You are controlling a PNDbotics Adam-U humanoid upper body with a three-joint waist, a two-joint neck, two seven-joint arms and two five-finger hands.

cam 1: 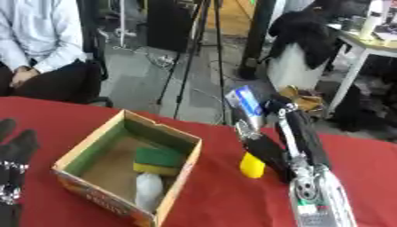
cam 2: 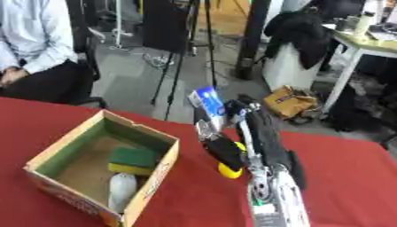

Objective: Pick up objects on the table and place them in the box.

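Observation:
An open cardboard box [cam 1: 75,154] sits on the red table, holding a green and yellow sponge [cam 1: 158,160] and a whitish object [cam 1: 148,189]. My right hand [cam 1: 267,111] is raised above the table to the right of the box, shut on a blue and white packet [cam 1: 247,101] that stands upright. A yellow object [cam 1: 252,166] rests on the cloth beneath my right forearm, partly hidden by it. My left hand [cam 1: 15,148] shows at the lower left edge, fingers up and relaxed.
The red table [cam 1: 364,155] has its far edge running just behind the box. Beyond it are tripod legs [cam 1: 186,57], a white bin [cam 1: 371,44] draped with a black jacket, a brown bag [cam 2: 291,102] on the floor, and a seated person at the far left.

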